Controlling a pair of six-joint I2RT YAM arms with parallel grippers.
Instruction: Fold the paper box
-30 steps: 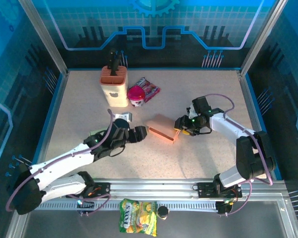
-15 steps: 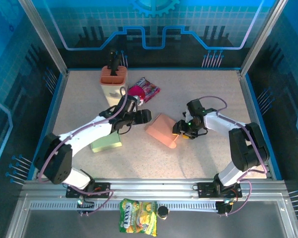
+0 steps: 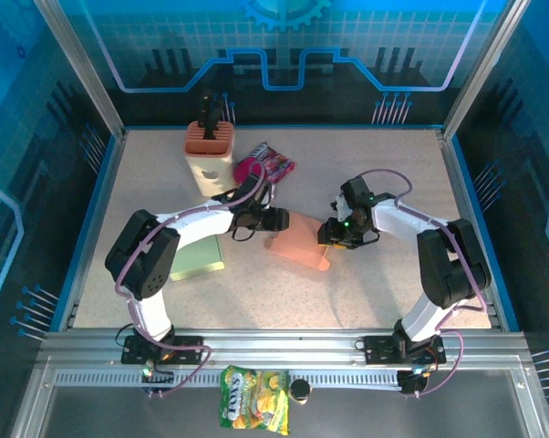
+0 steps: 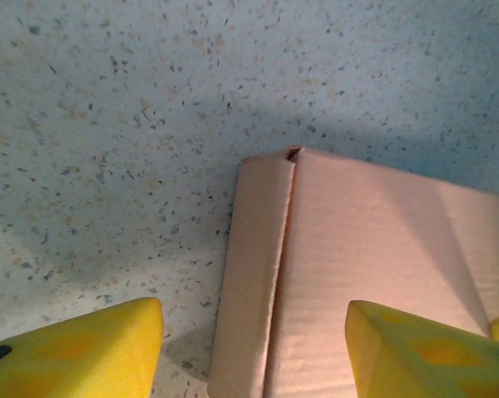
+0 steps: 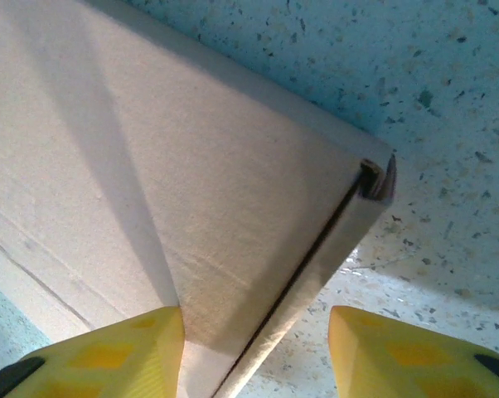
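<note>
1. Your paper box (image 3: 297,245) lies flat on the speckled table (image 3: 375,182), about mid-table, between the two grippers. It is salmon-coloured cardboard with a narrow flap folded along one edge.
2. Your left gripper (image 3: 276,220) sits at the box's far-left corner. In the left wrist view its yellow fingers (image 4: 75,352) stand apart. One is over bare table just beside the folded edge, the other over the box's top face. Nothing is pinched between them, so treat this gripper as released.
3. Your right gripper (image 3: 329,235) is at the box's right side. In the right wrist view one yellow fingertip (image 5: 109,356) is over the broad cardboard face. The other is over the table past the corner, and the corner with its dark seam lies between them. These jaws are also apart and grasp nothing.
4. You cannot tell from either wrist view whether any fingertip actually touches the cardboard.
5. Toward the far left of the table stands a beige holder (image 3: 210,160) with an orange top and dark handles sticking up. A pink cup (image 3: 248,170) is just beside it, with a snack wrapper (image 3: 276,164) against the cup.
6. A flat green pad (image 3: 194,260) lies partly under your left arm.
7. A yellow snack bag (image 3: 254,411) lies on the near side of the front rail (image 3: 284,351).
</note>
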